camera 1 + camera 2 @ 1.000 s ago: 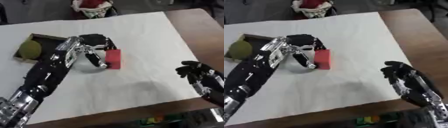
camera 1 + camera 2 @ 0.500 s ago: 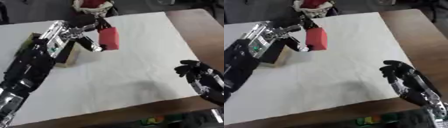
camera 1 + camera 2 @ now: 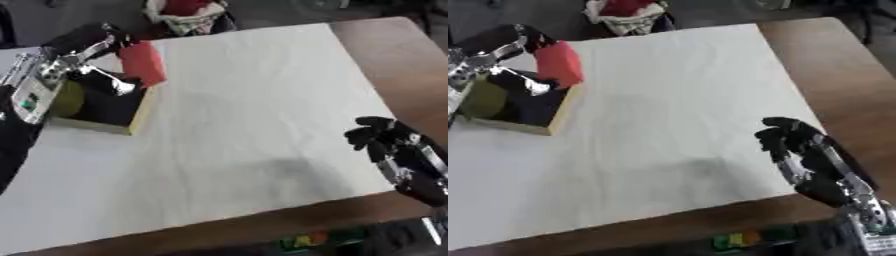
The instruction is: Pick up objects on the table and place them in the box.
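Note:
My left hand (image 3: pixel 83 42) is curled round a red block (image 3: pixel 143 63) and holds it in the air at the right edge of the box (image 3: pixel 136 116), a shallow wooden tray with a dark inside at the table's left. A yellow-green round thing (image 3: pixel 485 100) lies in the box's left part, half hidden by my arm. My right hand (image 3: pixel 802 150) hovers near the lower right corner, off the white sheet's edge, fingers relaxed and holding nothing.
A white sheet (image 3: pixel 254 115) covers most of the brown table (image 3: pixel 398 65). A red and white bundle (image 3: pixel 185 11) sits beyond the far edge. Small coloured bits (image 3: pixel 306 241) lie below the near edge.
My left hand has lifted the red block off the sheet and carried it up and left to the box's edge. The camera has stayed still. The right hand stays put.

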You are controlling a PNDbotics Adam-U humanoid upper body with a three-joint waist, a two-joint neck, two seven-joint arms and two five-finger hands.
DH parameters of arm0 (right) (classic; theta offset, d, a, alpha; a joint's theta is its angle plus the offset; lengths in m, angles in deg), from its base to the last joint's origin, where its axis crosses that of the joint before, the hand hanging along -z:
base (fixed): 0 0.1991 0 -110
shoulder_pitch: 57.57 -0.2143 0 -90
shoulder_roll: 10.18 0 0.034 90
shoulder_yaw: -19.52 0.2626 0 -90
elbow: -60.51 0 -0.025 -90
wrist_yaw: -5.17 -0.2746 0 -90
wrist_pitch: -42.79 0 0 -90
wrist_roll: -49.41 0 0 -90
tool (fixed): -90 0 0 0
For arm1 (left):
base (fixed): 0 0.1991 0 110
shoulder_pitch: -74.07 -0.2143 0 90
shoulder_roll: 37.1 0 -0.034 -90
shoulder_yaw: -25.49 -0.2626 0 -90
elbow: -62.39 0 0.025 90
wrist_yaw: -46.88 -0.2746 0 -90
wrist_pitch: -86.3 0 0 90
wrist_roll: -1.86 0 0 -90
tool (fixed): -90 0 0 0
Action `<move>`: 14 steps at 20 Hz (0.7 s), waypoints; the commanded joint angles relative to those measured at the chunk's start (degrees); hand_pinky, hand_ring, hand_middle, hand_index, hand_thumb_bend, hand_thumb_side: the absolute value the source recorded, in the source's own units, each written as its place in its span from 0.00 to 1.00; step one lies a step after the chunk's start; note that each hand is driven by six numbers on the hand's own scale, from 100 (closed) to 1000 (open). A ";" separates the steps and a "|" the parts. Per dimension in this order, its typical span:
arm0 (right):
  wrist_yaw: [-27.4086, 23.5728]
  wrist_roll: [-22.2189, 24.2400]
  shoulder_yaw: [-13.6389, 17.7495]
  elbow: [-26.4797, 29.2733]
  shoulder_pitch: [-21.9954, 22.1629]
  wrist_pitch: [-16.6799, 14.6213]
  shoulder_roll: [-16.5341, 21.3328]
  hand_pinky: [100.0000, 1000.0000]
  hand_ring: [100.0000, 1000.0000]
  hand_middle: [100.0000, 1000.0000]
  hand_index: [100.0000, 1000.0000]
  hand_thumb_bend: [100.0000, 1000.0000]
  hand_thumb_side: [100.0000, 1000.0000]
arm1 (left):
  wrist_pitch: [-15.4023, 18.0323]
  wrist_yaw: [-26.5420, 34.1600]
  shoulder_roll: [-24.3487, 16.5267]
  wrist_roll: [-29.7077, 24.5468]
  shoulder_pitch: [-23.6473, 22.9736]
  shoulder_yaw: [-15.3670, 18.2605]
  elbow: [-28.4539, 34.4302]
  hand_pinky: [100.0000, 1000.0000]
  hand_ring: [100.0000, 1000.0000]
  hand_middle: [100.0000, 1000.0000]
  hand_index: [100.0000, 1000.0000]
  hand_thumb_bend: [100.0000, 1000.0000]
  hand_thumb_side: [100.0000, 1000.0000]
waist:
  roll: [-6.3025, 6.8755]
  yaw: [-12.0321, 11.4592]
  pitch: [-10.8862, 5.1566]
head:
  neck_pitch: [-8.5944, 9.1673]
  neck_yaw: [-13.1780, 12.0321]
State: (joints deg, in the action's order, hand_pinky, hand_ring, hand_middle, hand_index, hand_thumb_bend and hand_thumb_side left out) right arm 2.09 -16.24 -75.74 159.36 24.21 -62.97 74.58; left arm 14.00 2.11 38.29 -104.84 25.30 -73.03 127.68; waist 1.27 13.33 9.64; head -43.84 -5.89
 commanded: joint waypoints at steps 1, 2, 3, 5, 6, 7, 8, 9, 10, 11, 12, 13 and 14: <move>0.18 -0.32 0.72 0.52 -0.36 0.00 0.65 0.74 0.75 0.45 0.81 0.00 0.41 | -0.66 -2.67 -1.93 0.69 0.25 1.88 -2.21 0.63 0.56 0.55 0.74 0.14 0.10 | -0.20 -0.01 -0.63 | -0.28 0.26; 0.21 -0.36 0.74 0.50 -0.35 -0.01 0.65 0.74 0.75 0.45 0.81 0.00 0.41 | -0.66 -3.42 -1.84 0.85 0.12 2.06 -2.94 0.64 0.57 0.56 0.74 0.14 0.11 | -0.22 -0.01 -0.62 | -0.28 0.26; 0.22 -0.39 0.74 0.49 -0.35 -0.02 0.64 0.74 0.75 0.45 0.81 0.00 0.41 | -0.56 -4.01 -1.75 1.04 0.08 2.18 -3.46 0.64 0.57 0.56 0.74 0.14 0.11 | -0.23 -0.01 -0.62 | -0.28 0.26; 0.23 -0.41 0.74 0.48 -0.35 -0.04 0.62 0.74 0.75 0.45 0.81 0.00 0.41 | -0.50 -4.91 -1.64 1.52 -0.04 2.42 -4.22 0.66 0.61 0.65 0.80 0.18 0.12 | -0.21 -0.02 -0.59 | -0.28 0.35; 0.23 -0.40 0.75 0.49 -0.36 -0.04 0.59 0.74 0.75 0.45 0.81 0.00 0.41 | -0.88 -5.58 -1.52 2.24 -0.24 2.71 -4.63 0.67 0.62 0.66 0.81 0.18 0.12 | -0.19 -0.01 -0.57 | -0.28 0.41; 0.23 -0.42 0.78 0.49 -0.36 -0.04 0.57 0.74 0.75 0.45 0.81 0.00 0.41 | -1.41 -6.20 -1.40 3.38 -0.46 3.05 -4.97 0.66 0.62 0.67 0.82 0.18 0.11 | -0.17 0.00 -0.54 | -0.28 0.45; 0.23 -0.44 0.82 0.49 -0.35 -0.04 0.57 0.74 0.75 0.45 0.81 0.00 0.41 | -1.91 -6.58 -1.33 4.53 -0.67 3.32 -5.21 0.67 0.63 0.68 0.83 0.19 0.13 | -0.17 0.00 -0.52 | -0.28 0.48; 0.24 -0.47 0.84 0.49 -0.35 -0.04 0.58 0.74 0.75 0.45 0.81 0.00 0.41 | -2.29 -6.80 -1.31 5.53 -0.87 3.51 -5.36 0.67 0.64 0.70 0.85 0.21 0.15 | -0.15 0.00 -0.51 | -0.28 0.51; 0.25 -0.48 0.86 0.49 -0.34 -0.03 0.58 0.74 0.75 0.45 0.81 0.00 0.41 | -2.56 -6.94 -1.34 6.31 -1.04 3.63 -5.43 0.68 0.65 0.72 0.87 0.24 0.23 | -0.14 -0.01 -0.50 | -0.28 0.53; 0.25 -0.50 0.87 0.49 -0.35 -0.03 0.58 0.74 0.75 0.45 0.81 0.00 0.41 | -2.76 -7.03 -1.41 6.95 -1.23 3.78 -5.39 0.68 0.65 0.72 0.87 0.24 0.23 | -0.12 -0.03 -0.49 | -0.28 0.55; 0.26 -0.51 0.87 0.49 -0.35 -0.02 0.58 0.74 0.75 0.45 0.81 0.00 0.41 | -2.87 -7.10 -1.45 7.35 -1.36 3.84 -5.35 0.68 0.65 0.72 0.87 0.24 0.23 | -0.11 -0.03 -0.49 | -0.28 0.55; 0.26 -0.51 0.87 0.49 -0.35 -0.02 0.58 0.74 0.75 0.45 0.81 0.00 0.41 | -2.94 -7.15 -1.47 7.60 -1.43 3.86 -5.33 0.68 0.65 0.72 0.87 0.24 0.23 | -0.10 -0.03 -0.49 | -0.28 0.56; 0.27 -0.51 0.87 0.49 -0.36 -0.02 0.58 0.74 0.75 0.45 0.81 0.00 0.41 | -2.97 -7.18 -1.48 7.74 -1.46 3.86 -5.33 0.68 0.65 0.72 0.87 0.24 0.23 | -0.10 -0.03 -0.49 | -0.28 0.56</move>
State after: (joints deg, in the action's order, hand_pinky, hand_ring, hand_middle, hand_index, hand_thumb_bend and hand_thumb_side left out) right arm 2.31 -16.54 -75.39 159.36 24.36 -62.90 74.58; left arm 11.16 -4.93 38.28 -97.79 23.16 -69.98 121.78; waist 1.24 13.33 9.88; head -43.84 -5.46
